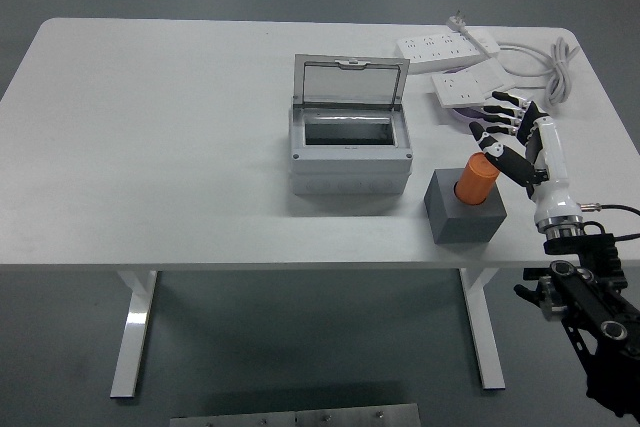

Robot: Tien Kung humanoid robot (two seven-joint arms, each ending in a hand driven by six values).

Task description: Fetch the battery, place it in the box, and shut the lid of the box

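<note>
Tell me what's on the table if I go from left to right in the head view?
Gray box with its lid up → dark gray block holding the orange battery → the robot's right hand, open, beside the battery.

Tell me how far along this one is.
Done: nothing yet; the box stands with its lid up. In hand: the right hand, fingers spread, is beside the orange battery, which sits in its grey holder. Left: grasp, place, close lid.
</note>
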